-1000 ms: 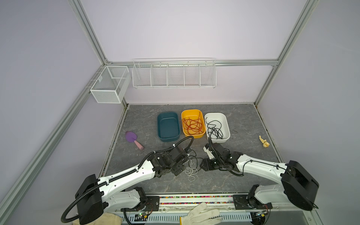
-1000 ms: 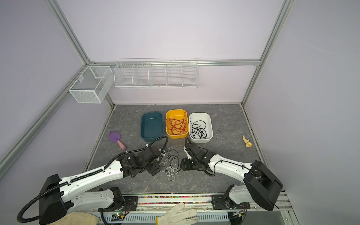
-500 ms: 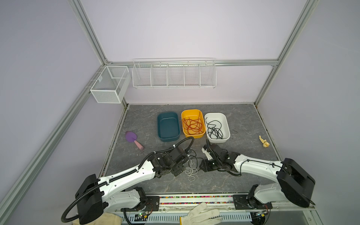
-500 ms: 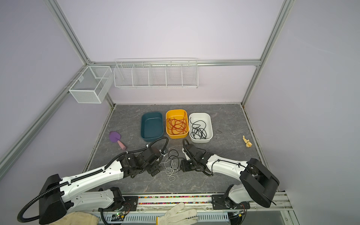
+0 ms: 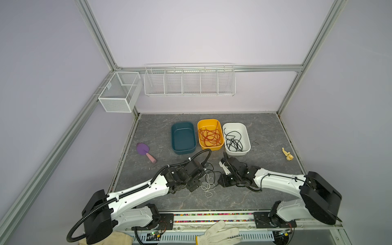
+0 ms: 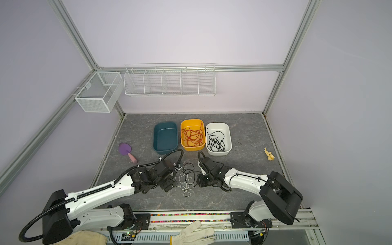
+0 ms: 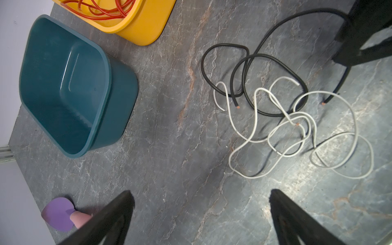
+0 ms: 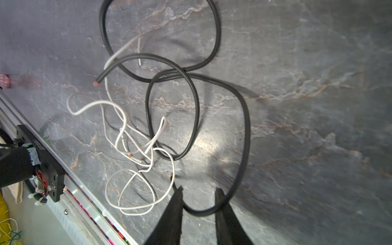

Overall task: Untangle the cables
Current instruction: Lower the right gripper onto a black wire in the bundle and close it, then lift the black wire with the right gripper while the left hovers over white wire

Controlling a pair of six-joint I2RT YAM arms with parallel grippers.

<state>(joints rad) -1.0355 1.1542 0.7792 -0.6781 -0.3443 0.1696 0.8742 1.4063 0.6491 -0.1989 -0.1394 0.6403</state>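
Right gripper (image 8: 199, 189): fingers narrowly apart, straddling a black cable (image 8: 247, 127) bend, unclamped. Left gripper (image 7: 201, 192): wide open, empty, finger bases cut off. The black cable overlaps the white cable (image 7: 248, 176) tangle.

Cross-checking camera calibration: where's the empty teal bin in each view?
In a top view: teal bin, just left of the yellow bin.
In a top view: same spot, left of the yellow bin.
Left wrist: in view, beside the yellow bin.
Right wrist: not in it.
Shared landmark: the white cable tangle, visible in all four.
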